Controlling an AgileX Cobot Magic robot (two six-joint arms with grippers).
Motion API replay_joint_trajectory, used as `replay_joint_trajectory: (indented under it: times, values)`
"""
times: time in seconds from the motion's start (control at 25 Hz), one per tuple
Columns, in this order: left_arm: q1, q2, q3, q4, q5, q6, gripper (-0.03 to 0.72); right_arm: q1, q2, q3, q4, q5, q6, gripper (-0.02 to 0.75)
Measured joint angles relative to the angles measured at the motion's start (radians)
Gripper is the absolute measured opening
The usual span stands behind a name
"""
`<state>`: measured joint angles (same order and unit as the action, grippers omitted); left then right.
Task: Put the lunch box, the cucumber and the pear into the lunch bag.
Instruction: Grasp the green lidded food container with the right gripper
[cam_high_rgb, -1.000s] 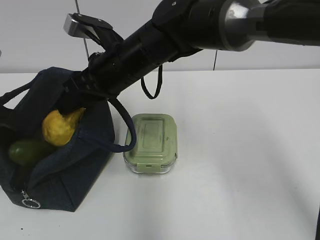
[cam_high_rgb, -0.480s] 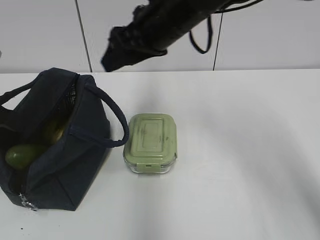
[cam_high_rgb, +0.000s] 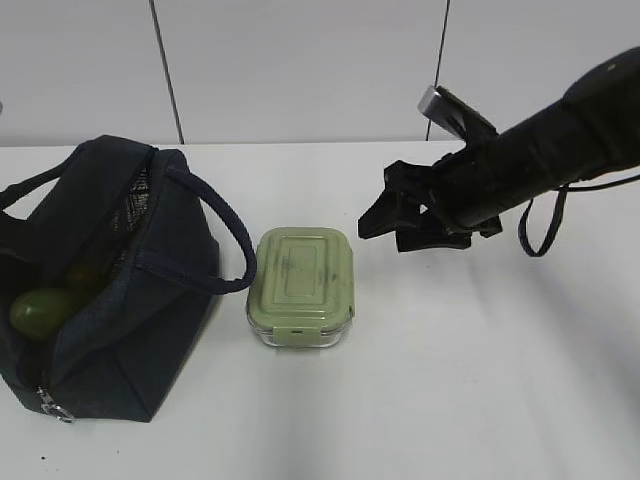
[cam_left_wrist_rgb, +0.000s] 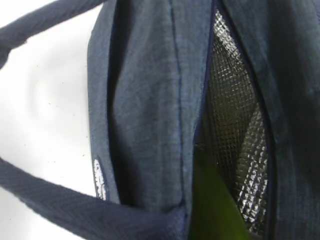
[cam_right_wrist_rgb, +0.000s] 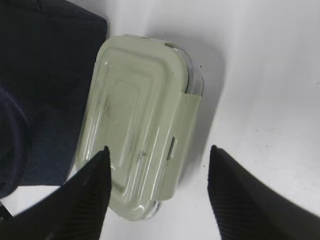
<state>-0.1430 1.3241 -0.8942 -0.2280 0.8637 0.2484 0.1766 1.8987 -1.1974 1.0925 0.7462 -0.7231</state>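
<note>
**Lunch box waits beside the bag**

My right gripper (cam_high_rgb: 400, 222) hangs above the table (cam_high_rgb: 480, 380) with fingers (cam_right_wrist_rgb: 82, 200) spread, empty, right of the lunch box (cam_high_rgb: 301, 286). Lunch bag (cam_high_rgb: 110, 280) holds the cucumber (cam_high_rgb: 38, 310). My left gripper, unseen, is pressed together.

One lunch bag (cam_high_rgb: 150, 300), one lunch box (cam_high_rgb: 302, 285), one cucumber (cam_high_rgb: 40, 310), one yellow item.

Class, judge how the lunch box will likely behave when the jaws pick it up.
The lunch box looks rigid, so it should hold its shape. Its smooth lid may be slippery. Being flat and low, it probably won't roll or tip.
</note>
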Motion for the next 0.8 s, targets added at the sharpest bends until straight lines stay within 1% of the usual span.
replay_joint_trajectory:
  times: [0.08, 0.2, 0.44, 0.6, 0.8]
  values:
    - [0.0, 0.0, 0.0, 0.0, 0.0, 0.0, -0.019, -0.004, 0.032, 0.001, 0.062, 0.0, -0.014, 0.51]
    - [0.0, 0.0, 0.0, 0.0, 0.0, 0.0, -0.019, -0.005, 0.085, 0.001, 0.123, 0.018, -0.049, 0.549]
    - [0.0, 0.0, 0.0, 0.0, 0.002, 0.0, -0.019, -0.005, 0.181, 0.002, 0.268, 0.082, -0.154, 0.563]
    - [0.0, 0.0, 0.0, 0.0, 0.005, 0.0, -0.019, -0.005, 0.232, -0.017, 0.301, 0.121, -0.185, 0.564]
    - [0.0, 0.0, 0.0, 0.0, 0.007, 0.0, -0.019, -0.005, 0.27, -0.051, 0.314, 0.157, -0.194, 0.564]
